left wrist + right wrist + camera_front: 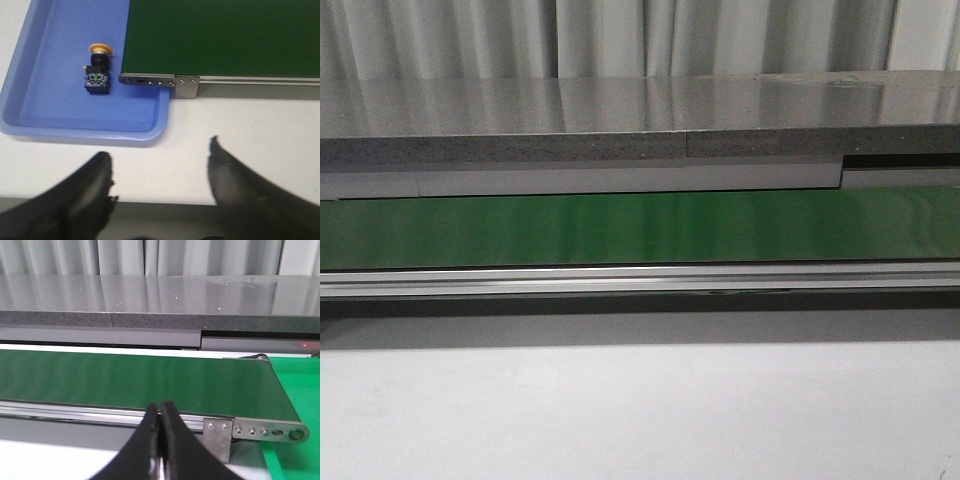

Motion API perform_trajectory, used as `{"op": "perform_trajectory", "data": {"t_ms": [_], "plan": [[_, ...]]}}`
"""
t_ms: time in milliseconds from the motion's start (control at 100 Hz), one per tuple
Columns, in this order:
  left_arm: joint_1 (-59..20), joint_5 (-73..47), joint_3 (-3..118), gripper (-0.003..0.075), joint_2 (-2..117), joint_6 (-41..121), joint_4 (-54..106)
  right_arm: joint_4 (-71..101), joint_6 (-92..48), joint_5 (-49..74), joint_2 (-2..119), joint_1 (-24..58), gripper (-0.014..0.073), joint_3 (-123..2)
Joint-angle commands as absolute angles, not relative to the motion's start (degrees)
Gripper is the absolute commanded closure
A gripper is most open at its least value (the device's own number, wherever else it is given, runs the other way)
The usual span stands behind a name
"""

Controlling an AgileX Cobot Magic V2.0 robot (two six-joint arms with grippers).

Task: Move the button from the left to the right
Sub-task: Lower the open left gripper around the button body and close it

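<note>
The button (97, 70) is seen lying on its side in a blue tray (40, 107), its yellow-orange cap pointed away from the camera and its black body near the metal bracket (150, 80) at the end of the green conveyor belt (220, 35). It has not been picked up, so nothing of the transfer appears to have been done. The left gripper (160, 172) is held spread wide and empty above the white table (240, 120), short of the tray's near rim and well apart from the button. The right gripper (160, 432) is pressed fully together with nothing visibly caught between its fingers, and it is pointed at the belt's other end, where a bright green surface (295, 385) is seen just beyond the roller; whether that is the drop-off spot cannot be told from this view. In the front view only the belt and a grey shelf (620, 120) are shown, with no arm in sight. The whole job is judged to be left: the reach into the tray, the grasp, and the passage rightward.
</note>
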State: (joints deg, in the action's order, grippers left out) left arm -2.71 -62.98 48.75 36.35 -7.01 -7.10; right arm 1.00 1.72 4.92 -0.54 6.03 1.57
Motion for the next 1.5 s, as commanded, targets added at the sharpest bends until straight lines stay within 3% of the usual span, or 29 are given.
{"op": "perform_trajectory", "data": {"t_ms": [0,440,1020,1490], "plan": [[-3.2,-58.1,50.5,0.0071,36.8,-7.3,-8.0,0.6,1.5,0.0,-1.5,6.1,0.0661,0.5],[-2.6,-52.7,50.5,0.0048,39.1,-7.3,-9.7,0.6,1.5,0.0,-1.5,6.1,0.0661,0.5],[11.0,-48.7,62.9,0.0048,67.6,-3.7,-10.8,0.6,1.5,0.0,-1.5,6.1,0.0661,0.5],[22.3,-49.3,74.9,0.0048,89.4,6.2,2.0,0.6,1.5,0.0,-1.5,6.1,0.0661,0.5]]}}
